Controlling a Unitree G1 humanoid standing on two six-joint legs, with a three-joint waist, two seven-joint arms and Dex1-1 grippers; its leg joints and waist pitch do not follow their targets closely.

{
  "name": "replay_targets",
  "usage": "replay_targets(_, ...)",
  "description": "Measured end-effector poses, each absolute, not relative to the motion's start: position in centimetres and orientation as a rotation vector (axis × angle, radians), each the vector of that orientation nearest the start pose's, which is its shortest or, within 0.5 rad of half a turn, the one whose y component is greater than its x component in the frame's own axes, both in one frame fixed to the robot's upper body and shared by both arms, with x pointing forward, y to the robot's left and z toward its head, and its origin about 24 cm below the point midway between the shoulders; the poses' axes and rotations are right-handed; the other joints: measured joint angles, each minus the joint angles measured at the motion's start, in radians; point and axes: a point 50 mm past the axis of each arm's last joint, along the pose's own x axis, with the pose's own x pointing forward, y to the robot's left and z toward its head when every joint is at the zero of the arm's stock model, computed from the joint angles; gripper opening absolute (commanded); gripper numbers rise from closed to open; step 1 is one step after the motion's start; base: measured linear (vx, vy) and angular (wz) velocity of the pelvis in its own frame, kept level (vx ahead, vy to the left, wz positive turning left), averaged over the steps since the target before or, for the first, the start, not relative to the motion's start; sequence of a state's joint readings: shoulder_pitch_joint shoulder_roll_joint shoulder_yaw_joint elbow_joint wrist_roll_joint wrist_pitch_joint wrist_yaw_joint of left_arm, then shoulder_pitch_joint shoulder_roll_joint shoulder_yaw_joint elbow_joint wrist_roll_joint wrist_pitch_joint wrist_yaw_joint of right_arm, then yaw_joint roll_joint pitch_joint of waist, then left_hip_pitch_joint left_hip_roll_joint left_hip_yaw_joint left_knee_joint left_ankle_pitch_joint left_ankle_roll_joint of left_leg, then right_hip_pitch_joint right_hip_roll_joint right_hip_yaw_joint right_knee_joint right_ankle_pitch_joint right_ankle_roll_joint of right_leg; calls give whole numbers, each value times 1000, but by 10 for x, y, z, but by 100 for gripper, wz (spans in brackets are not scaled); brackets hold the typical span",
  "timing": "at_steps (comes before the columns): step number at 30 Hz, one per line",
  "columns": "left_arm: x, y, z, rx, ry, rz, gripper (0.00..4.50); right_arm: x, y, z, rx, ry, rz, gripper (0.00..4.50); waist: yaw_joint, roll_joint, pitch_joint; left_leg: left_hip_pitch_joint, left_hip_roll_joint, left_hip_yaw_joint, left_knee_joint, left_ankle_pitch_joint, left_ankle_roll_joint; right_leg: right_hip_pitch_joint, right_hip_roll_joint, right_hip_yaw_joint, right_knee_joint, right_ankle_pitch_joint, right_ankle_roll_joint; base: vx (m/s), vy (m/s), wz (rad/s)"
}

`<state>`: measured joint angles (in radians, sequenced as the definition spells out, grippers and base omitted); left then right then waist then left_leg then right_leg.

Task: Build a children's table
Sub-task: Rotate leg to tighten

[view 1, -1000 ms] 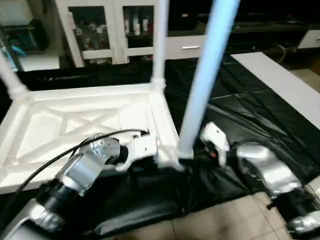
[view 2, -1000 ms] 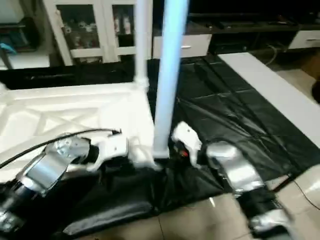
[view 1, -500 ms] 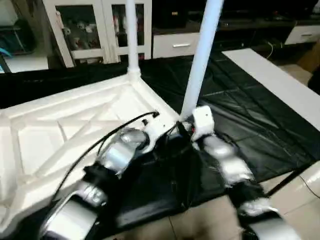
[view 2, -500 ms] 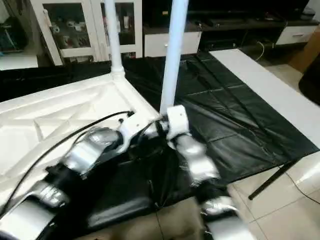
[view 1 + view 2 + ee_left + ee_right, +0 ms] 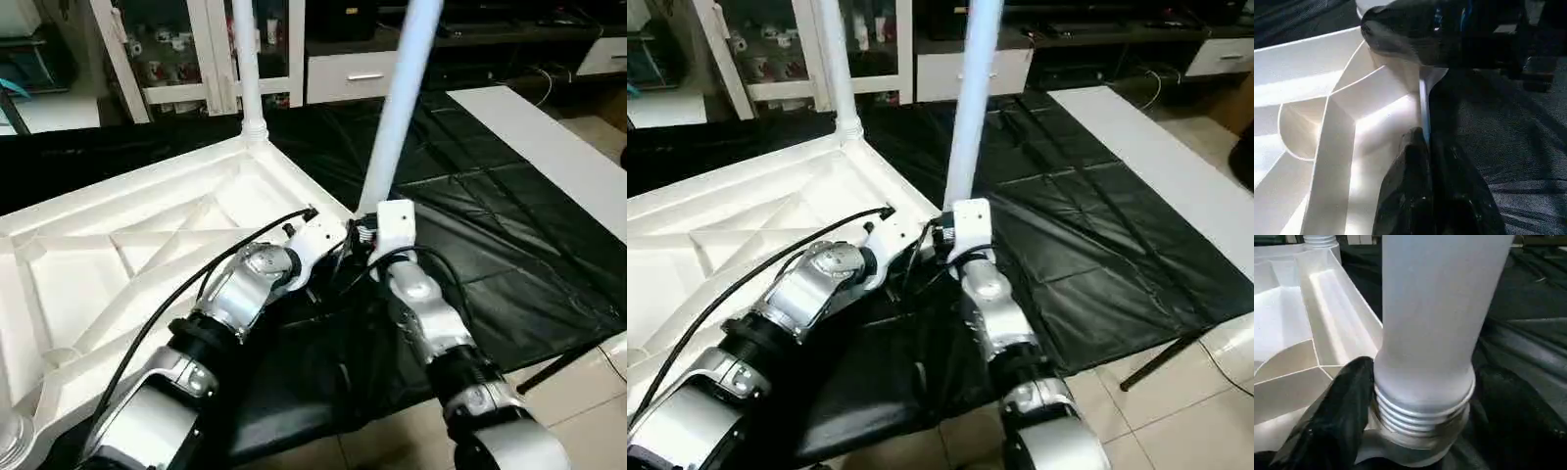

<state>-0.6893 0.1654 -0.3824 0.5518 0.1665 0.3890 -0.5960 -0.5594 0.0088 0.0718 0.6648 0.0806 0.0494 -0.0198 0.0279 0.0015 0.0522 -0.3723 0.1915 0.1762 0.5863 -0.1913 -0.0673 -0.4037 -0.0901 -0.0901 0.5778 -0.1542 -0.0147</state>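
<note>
1. The right gripper [image 5: 1415, 431] grips the base of a white tube leg [image 5: 397, 108], its black fingers [image 5: 1337, 416] pressed against the ribbed collar.
2. The left gripper [image 5: 1422, 122] is pinched on the rim of the tabletop [image 5: 118, 255] beside that corner socket.
3. Judged best: keep the leg upright and turn it steadily while the left braces.
4. The top lies upside down, X-ribbed, on the black-draped work table [image 5: 509, 225]; another leg [image 5: 245, 69] stands at the far corner.

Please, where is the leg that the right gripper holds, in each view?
Left eye: leg, right of centre, rising upward.
Right eye: leg, near centre.
Left wrist: I cannot make it out.
Right wrist: wide tube with ribbed base.
Shared landmark: the top's corner socket under it.
</note>
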Motion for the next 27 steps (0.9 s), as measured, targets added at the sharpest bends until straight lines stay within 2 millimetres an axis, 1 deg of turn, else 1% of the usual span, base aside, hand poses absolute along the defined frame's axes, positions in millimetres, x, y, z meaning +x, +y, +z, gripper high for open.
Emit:
replay_targets(2, 339, 73, 59, 566, 419, -868, 0, 340, -97, 46, -5, 177, 220, 392, 1, 4, 1, 0, 0, 0, 0, 0, 0, 0, 0, 1, 0, 0, 0, 0, 0, 0)
replay_targets(4, 335, 76, 60, 573, 424, -896, 0, 335, -109, 49, -29, 188, 294, 409, 5, 4, 1, 1, 0, 0, -1, 0, 0, 0, 0, 0, 0, -1, 0, 0, 0, 0)
replay_targets(5, 333, 78, 59, 575, 428, -909, 0, 333, -112, 50, -42, 198, 330, 409, 6, 4, 1, 1, 0, 0, -1, 0, 0, 0, 0, 0, 1, -1, 0, 0, 0, 0)
replay_targets(6, 332, 79, 60, 582, 432, -924, 0, 332, -117, 52, -59, 208, 369, 423, 6, 4, 1, 1, 0, 0, -1, 0, 0, 1, 0, 0, 1, -1, 0, 0, 0, 0)
replay_targets(10, 324, 86, 59, 604, 448, -984, 0, 324, -130, 53, -92, 239, 497, 423, 7, 6, 1, 3, 0, 0, -1, 0, 0, 2, 0, 0, 1, -1, 0, 0, 0, 0)
replay_targets(13, 313, 92, 59, 618, 459, -1071, 0, 314, -146, 58, -132, 258, 673, 423, 10, 10, 1, 4, 0, 0, -1, 0, 0, 4, 0, 0, 0, -1, 0, 0, 0, 0)
replay_targets(15, 304, 99, 59, 625, 476, -1146, 0, 301, -164, 63, -181, 290, 819, 423, 15, 12, 0, 4, 0, 0, -1, 0, 0, 5, 0, 0, 0, -2, 1, 0, 0, 0)
replay_targets(17, 298, 105, 60, 634, 499, -1204, 0, 289, -182, 67, -219, 362, 932, 423, 19, 12, 0, 6, 0, 0, -1, 0, 0, 7, 0, 0, 1, -2, 2, 0, 0, 0)
replay_targets(18, 296, 108, 60, 638, 515, -1227, 0, 284, -188, 69, -228, 393, 983, 423, 19, 12, 0, 7, 0, 0, -2, 0, 0, 8, 0, 0, 1, -2, 2, 0, 0, 0)
replay_targets(19, 295, 109, 61, 644, 520, -1240, 0, 282, -188, 70, -231, 403, 1023, 423, 19, 12, -1, 8, 0, 0, -1, 0, 0, 8, 0, 0, 1, -2, 2, 0, 0, 0)
replay_targets(22, 291, 109, 61, 668, 540, -1297, 0, 274, -181, 72, -237, 424, 1167, 423, 19, 15, -3, 8, 0, 0, -1, 0, 0, 8, 0, 0, 1, -5, 7, 0, 0, 0)
replay_targets(25, 285, 107, 62, 688, 552, -1361, 0, 273, -181, 74, -264, 450, 1240, 423, 30, 16, -3, 8, 0, 0, -1, 0, 0, 9, -1, 0, 1, -5, 7, 0, 0, 0)
replay_targets(27, 283, 107, 62, 696, 562, -1385, 0, 275, -179, 79, -295, 439, 1270, 423, 32, 16, -3, 8, 0, 0, 0, 0, 0, 11, -1, 0, 1, -5, 7, 0, 0, 0)
